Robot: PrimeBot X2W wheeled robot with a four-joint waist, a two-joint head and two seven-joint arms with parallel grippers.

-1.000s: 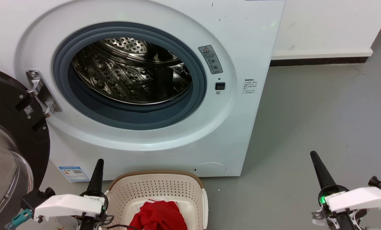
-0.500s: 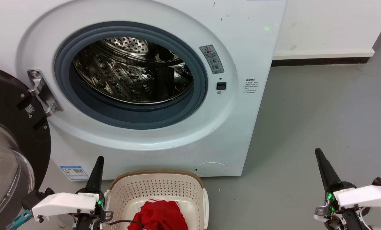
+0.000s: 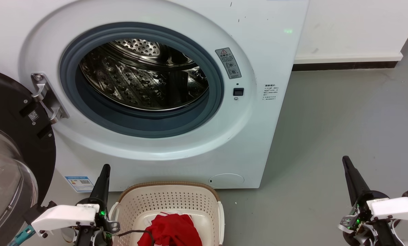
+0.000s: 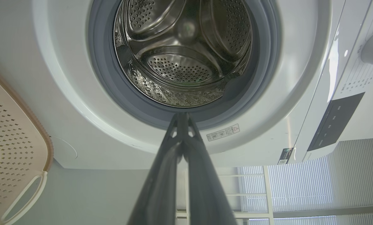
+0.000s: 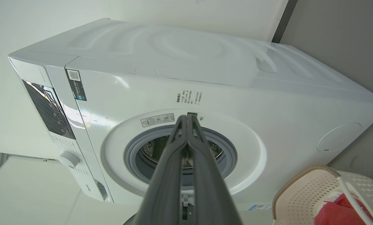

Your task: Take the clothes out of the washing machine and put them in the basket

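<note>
The red clothes (image 3: 171,230) lie bunched inside the cream basket (image 3: 169,196), which stands on the floor right in front of the washing machine (image 3: 258,112). The steel drum (image 3: 142,78) behind the grey porthole rim looks bare inside. Left of the basket, my left gripper (image 3: 104,167) points up toward the machine, shut and holding nothing. Far to the right, over the grey floor, my right gripper (image 3: 345,159) is shut and holding nothing too. The left wrist view has the left gripper (image 4: 182,115) closed below the drum (image 4: 180,59). In the right wrist view, the right gripper (image 5: 186,116) is closed, with the clothes (image 5: 339,212) in the basket (image 5: 299,190).
The machine's dark glass door (image 3: 9,164) hangs open at the far left, close beside my left arm. Grey floor (image 3: 344,112) stretches to the right of the machine up to a white wall with a dark skirting (image 3: 344,65).
The head camera has shifted slightly, so the whole picture has drifted. Both grippers sit a little higher in the view than before. The clothes and basket stay where they were.
</note>
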